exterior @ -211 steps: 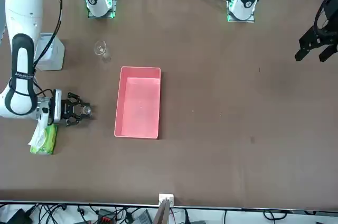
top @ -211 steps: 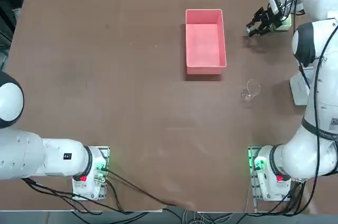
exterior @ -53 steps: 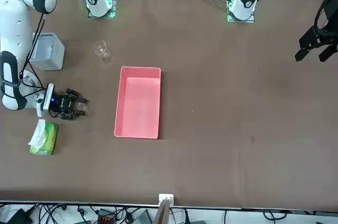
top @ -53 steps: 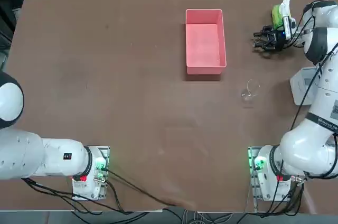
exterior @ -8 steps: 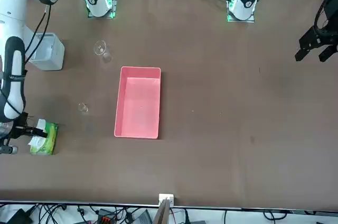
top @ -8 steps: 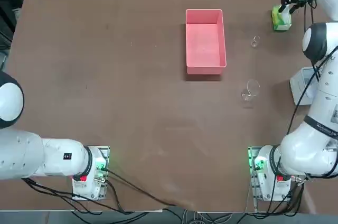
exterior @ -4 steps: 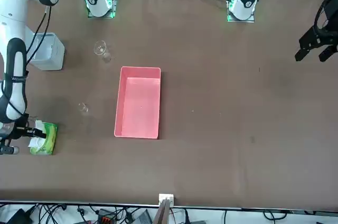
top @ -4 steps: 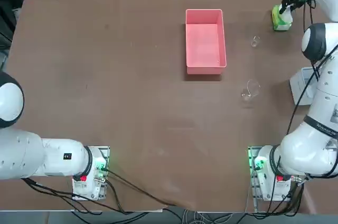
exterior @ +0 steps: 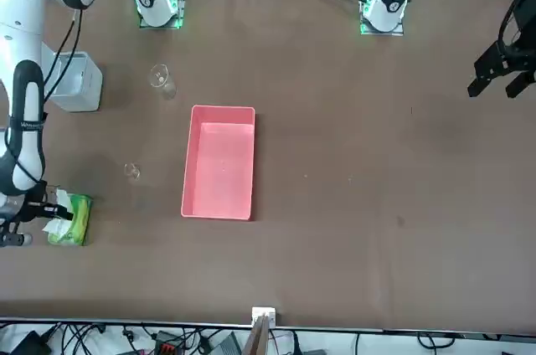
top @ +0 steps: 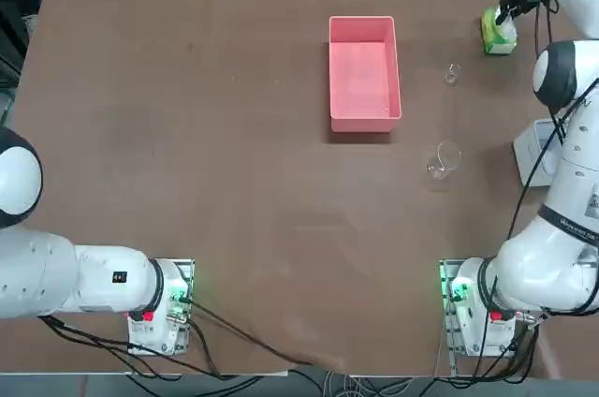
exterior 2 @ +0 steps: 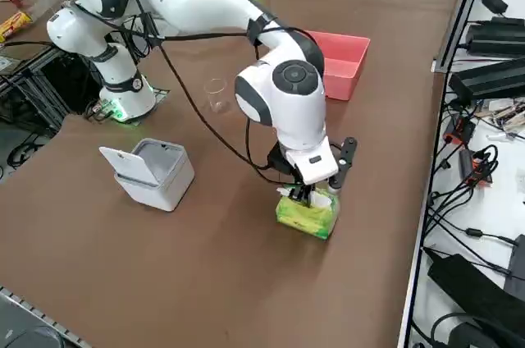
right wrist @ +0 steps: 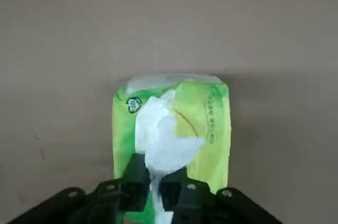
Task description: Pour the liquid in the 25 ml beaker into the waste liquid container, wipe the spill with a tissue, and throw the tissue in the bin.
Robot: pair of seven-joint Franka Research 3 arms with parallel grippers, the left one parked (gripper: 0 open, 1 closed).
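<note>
The right gripper stands directly over the green tissue pack, its two fingers drawn nearly together with the white tissue pinched between them — a narrow strip of paper shows in the slit between the pads. The sheet sits right at the fingertips and fans out away from them, along the pack's slot. The likeliest trouble from here, in my judgement, is the light pack coming up with the sheet if the lift is quick, since nothing holds it down; the other is the tissue tearing or slipping free, because only its lower edge seems caught. The tissue's long axis runs with the length of the pack, pointing straight away from the fingers, and its loose crumpled end is the far one. The 25 ml beaker stands upright well apart from the gripper, toward the pink waste liquid container; the bin sits on the other side, nearer the arm's base, with its lid tipped open.
</note>
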